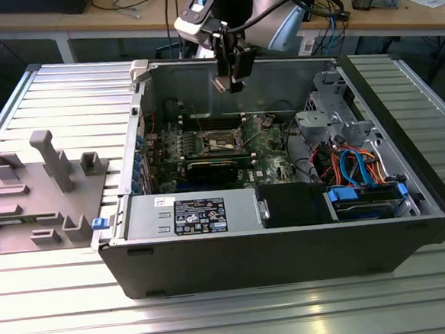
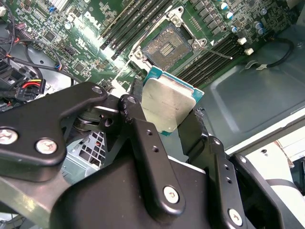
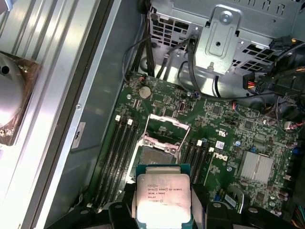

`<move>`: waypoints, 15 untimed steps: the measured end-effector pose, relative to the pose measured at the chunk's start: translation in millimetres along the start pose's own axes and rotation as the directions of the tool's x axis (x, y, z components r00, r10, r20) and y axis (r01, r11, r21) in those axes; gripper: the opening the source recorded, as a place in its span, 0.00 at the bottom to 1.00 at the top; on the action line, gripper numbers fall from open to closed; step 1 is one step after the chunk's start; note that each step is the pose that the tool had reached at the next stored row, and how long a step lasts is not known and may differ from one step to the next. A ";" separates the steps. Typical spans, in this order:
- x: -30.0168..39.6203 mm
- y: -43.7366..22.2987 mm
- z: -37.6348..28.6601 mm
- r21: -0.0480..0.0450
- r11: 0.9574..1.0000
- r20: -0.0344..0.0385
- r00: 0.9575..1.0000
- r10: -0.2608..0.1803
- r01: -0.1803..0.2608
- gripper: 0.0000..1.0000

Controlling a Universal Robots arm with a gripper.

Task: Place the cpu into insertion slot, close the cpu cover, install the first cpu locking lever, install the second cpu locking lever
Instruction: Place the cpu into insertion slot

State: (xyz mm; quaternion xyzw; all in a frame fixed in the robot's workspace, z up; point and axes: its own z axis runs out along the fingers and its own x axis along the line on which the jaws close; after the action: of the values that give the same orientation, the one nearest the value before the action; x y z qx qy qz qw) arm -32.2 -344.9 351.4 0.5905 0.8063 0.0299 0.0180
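Chip (image 2: 167,102) hung over the open socket (image 2: 169,45).
The gripper (image 1: 236,82) was clamped on the chip's edges, seemingly well above the socket.

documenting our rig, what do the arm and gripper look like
The arm is a silver-grey tube with a white and black wrist housing, and a thick black cable loops beside it. The gripper is matte black: its fingers are flat bar linkages with rounded ends, pinned by silver screws.
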 end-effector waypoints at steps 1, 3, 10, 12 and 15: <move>0.0 0.0 0.0 0.000 1.000 0.000 1.000 0.000 0.000 0.54; -0.1 0.4 0.1 0.000 1.000 0.000 1.000 0.000 0.000 0.54; -0.6 1.9 0.2 0.000 1.000 0.000 1.000 0.000 0.000 0.54; -0.6 1.9 1.5 0.000 1.000 0.000 1.000 0.000 0.000 0.54; -0.6 1.9 1.6 0.000 1.000 0.000 1.000 0.001 -0.001 0.54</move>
State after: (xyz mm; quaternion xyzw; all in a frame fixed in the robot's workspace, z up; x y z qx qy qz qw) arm -30.1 -344.9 350.0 0.5910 0.8059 0.0299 0.0181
